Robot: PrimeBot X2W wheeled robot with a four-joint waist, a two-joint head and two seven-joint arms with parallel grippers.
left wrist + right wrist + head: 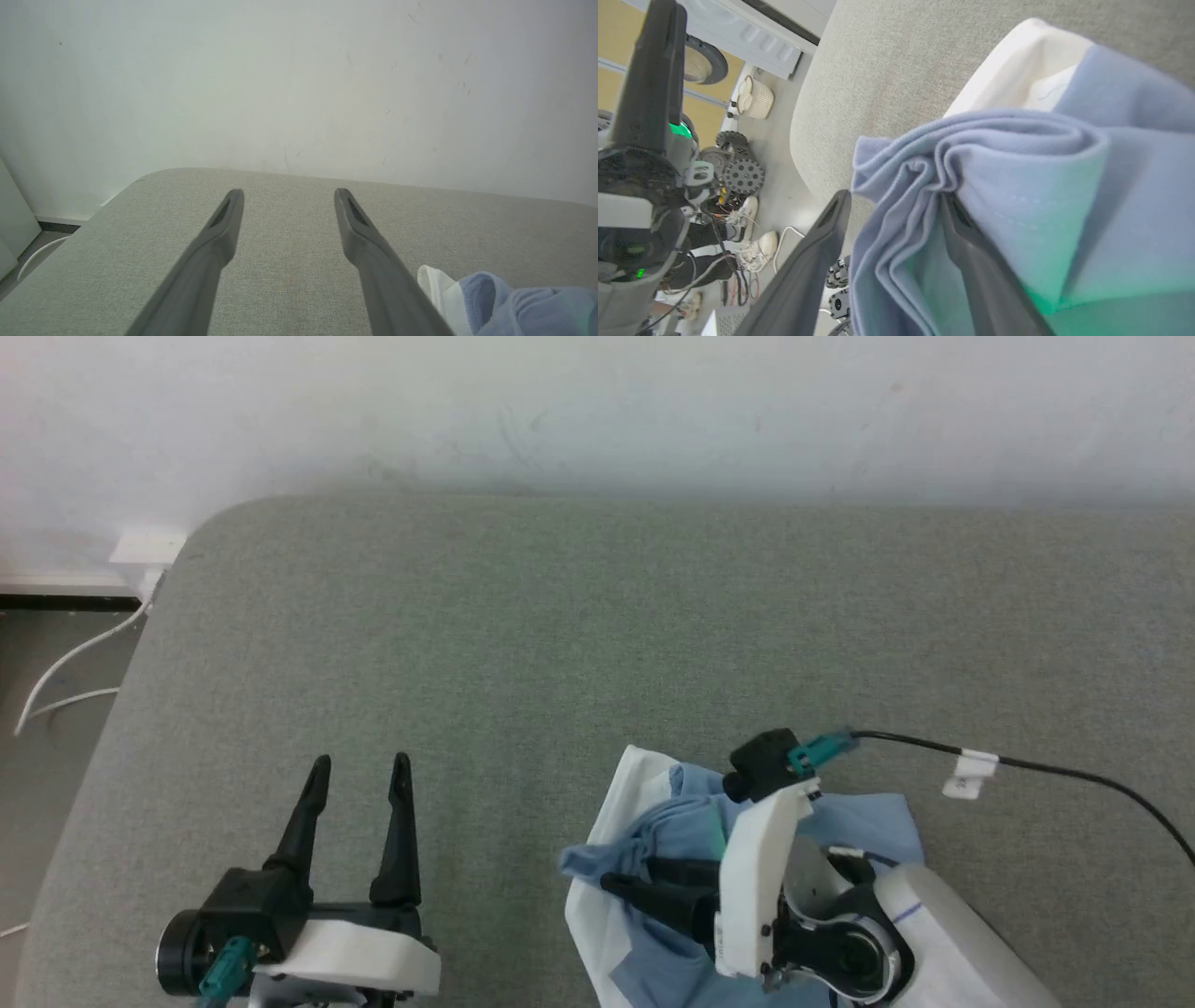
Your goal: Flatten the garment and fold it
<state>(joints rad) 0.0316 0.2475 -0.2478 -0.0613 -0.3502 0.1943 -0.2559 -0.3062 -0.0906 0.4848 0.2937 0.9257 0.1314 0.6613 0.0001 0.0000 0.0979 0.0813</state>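
Head view shows a grey-green cloth-covered surface (560, 635) running from 3 to 9 o'clock, its one rounded corner at 10 o'clock, backed along 12 o'clock by a plain white wall (597, 401) with faint scuffs. Off the corner at 9 o'clock a white socket (145, 546) sits low on the wall, and two white cords (65, 663) trail down over the grey floor (37, 653). One garment (840, 821) lies bunched at 5 o'clock on the surface, light blue with white cloth showing at its 11 o'clock edge. The left gripper (362, 761) sits at 7 o'clock, well apart from the garment, its two dark fingers spread and pointing to 12 with nothing between them; the left wrist view shows the same wide gap (288, 192) over bare surface, with the garment (504, 298) heaped at 4 o'clock. The right gripper (627, 875) lies in the heap, its two fingers pointing toward 9. In the right wrist view its fingers (894, 197) stand apart, with folds of the garment (1017, 163) gathered between them and draped over the one at 5 o'clock, not squeezed. One black cable (1074, 775) with one white tag (971, 773) runs from that wrist out to 3 o'clock. Past the surface's edge, at 10 o'clock in the same view, stand one woven basket (756, 98) and, at 8 o'clock, a person's two white sneakers (759, 245).
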